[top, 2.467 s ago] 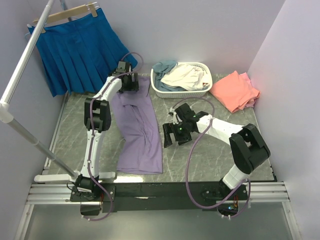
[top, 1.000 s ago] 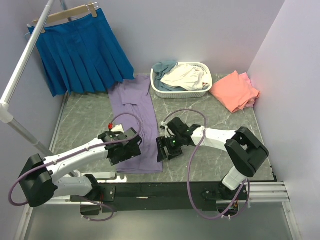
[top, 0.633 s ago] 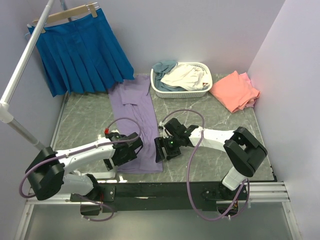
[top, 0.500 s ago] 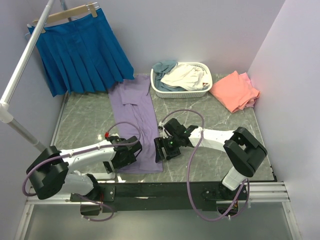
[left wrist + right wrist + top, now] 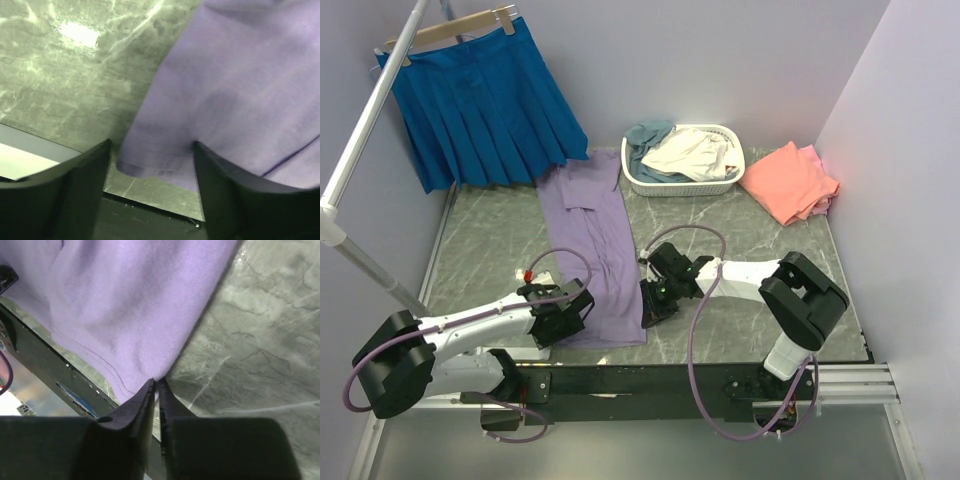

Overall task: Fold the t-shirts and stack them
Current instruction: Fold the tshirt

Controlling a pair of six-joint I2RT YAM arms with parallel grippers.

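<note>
1. Purple t-shirt: flat on the marble table, laid lengthwise, far end up by the blue skirt, hem at the near edge just short of the black rail.
2. Left gripper: low over the near-left hem corner, arm stretched low along the table from the left.
3. Left wrist view: left gripper spread wide, dark fingers either side of the hem corner of the purple t-shirt, one over bare marble, the other over cloth. Nothing gripped. Cannot tell whether the tips touch the fabric.
4. Right gripper: at the near-right side of the same shirt, on its edge close to the hem.
5. Right wrist view: right gripper pressed almost together, only a sliver between the fingers, edge of the purple t-shirt pinched at the tips, stitched hem line just to one side, marble to the other.
6. White basket: far side of the table, right of the shirt's far end, with a cream t-shirt bunched on top and a grey-blue t-shirt at its left end.
7. Coral t-shirts: loose pile at the far right, just beside the basket, well apart from both grippers.
8. Skirt: on a wooden hanger at the far left, lower pleats near the purple shirt's far end.
</note>
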